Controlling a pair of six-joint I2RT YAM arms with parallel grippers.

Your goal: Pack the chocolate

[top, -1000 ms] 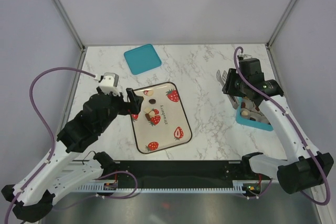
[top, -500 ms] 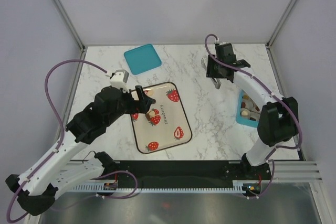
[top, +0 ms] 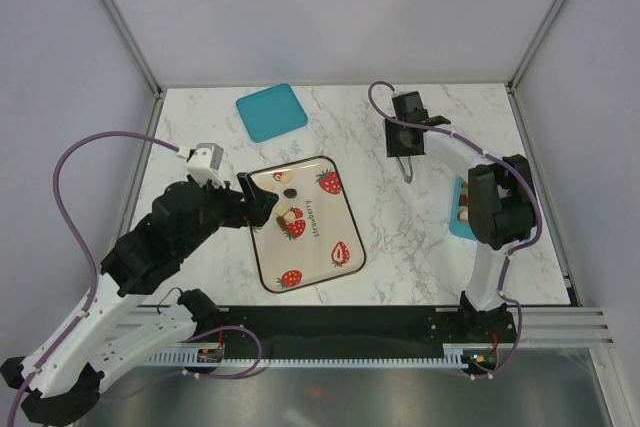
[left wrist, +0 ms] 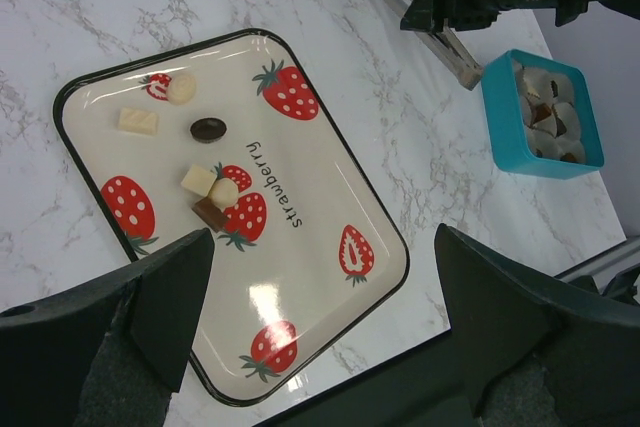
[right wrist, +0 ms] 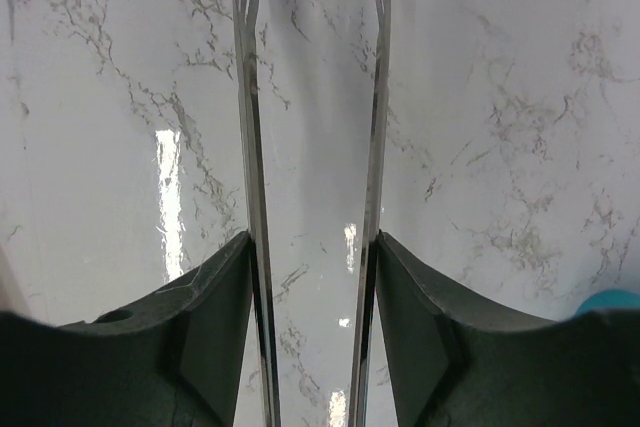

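Right gripper has swung off the teal box toward the back middle of the table compared with a second ago; the left gripper has barely moved at the tray's left edge.

Nearest to the bases, the left arm comes up from the near-left corner with its elbow bent and a purple cable looping over it; its dark, wedge-shaped fingers are spread wide with nothing between them, hanging above the tray.

That tray is a glossy cream rounded rectangle with a thin black rim and red strawberry prints; the chocolate pieces sit loose in its far-left part: a dark oval, a white square, a round cream one, then a tight little cluster of a cream square, a cream round and a brown square.

Over on the right, more pieces sit in paper cups inside the teal box, which is square and plastic-looking.

Further back, the right arm folds up from the near-right corner and the wrist points down at the shiny marble-pattern top; its fingers pinch the two thin metal arms of the tongs from outside, a gap left between the blades.

Far back left lies a flat teal lid with rounded corners.
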